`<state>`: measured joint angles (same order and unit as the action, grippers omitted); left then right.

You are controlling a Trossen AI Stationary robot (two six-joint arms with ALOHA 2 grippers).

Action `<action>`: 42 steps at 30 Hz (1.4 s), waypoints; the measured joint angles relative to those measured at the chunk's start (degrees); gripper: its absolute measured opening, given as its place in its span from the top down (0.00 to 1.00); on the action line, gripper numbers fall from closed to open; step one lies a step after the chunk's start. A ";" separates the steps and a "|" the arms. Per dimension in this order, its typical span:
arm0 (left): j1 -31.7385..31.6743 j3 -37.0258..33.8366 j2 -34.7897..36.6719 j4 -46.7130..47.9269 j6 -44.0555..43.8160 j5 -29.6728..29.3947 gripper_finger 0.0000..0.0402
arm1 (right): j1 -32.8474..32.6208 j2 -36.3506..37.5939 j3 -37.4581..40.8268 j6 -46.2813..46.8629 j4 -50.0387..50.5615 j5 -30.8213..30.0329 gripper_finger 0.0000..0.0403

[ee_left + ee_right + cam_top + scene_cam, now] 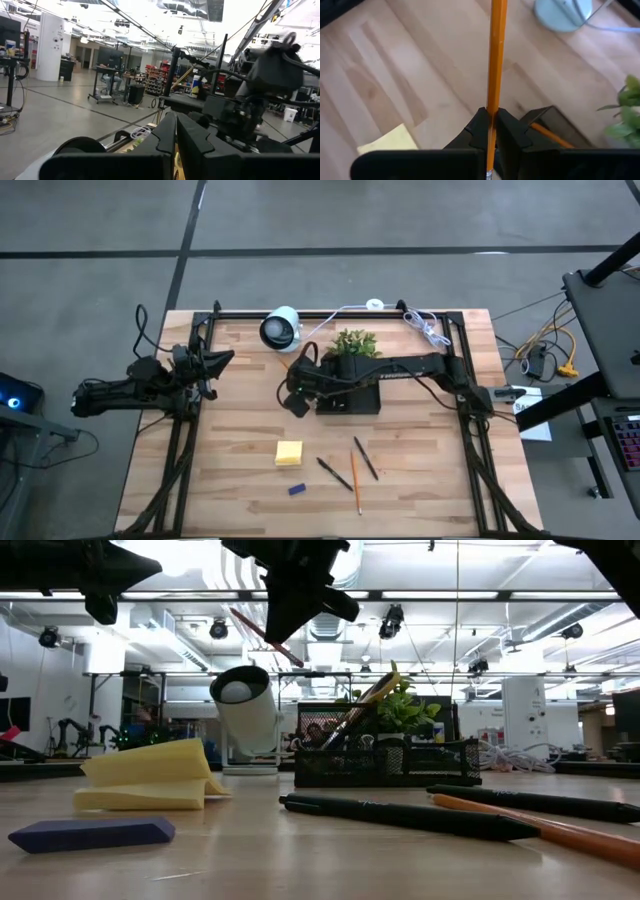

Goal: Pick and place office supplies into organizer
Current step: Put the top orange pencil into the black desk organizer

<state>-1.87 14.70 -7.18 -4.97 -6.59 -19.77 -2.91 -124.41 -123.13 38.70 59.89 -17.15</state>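
Note:
My right gripper (299, 387) hangs above the table just left of the black organizer (350, 397), shut on an orange pencil (496, 55). In the low view the gripper (300, 595) is high above the organizer (385, 755), which holds pencils leaning against its wall. On the table lie a yellow sticky-note pad (289, 452), a blue block (297, 489), two dark pens (335, 473) (365, 458) and another orange pencil (355, 470). My left gripper (215, 361) waits shut at the table's left edge. My right gripper pinches the orange pencil's shaft (492, 107) between its two fingers. The pencil runs across the fingers at their tips and sticks out to either side. It is lifted clear of the table and slants in the air (265, 635).
A white round lamp (280, 329) and a green plant (355, 342) stand at the far side, just behind the organizer. Black frame rails (330, 315) run along the far and side edges. White cable (425, 328) lies at the far right. Bare wood lies near the loose items.

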 joint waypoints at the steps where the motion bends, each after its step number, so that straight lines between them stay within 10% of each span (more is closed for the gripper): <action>1: 0.00 0.00 0.00 0.00 0.00 0.00 1.00 | 0.26 0.25 0.01 -0.38 -0.02 -0.03 0.97; 24: 0.00 0.00 0.00 -0.02 -0.02 0.00 1.00 | 4.40 10.72 4.35 -7.90 -0.80 -2.55 0.97; 42: 0.00 0.00 0.09 -0.09 -0.04 -0.01 1.00 | 4.84 21.55 41.43 -8.28 -40.14 -4.05 0.97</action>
<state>-1.87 14.70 -7.09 -5.06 -6.63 -19.78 1.93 -102.87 -81.70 30.42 19.75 -21.20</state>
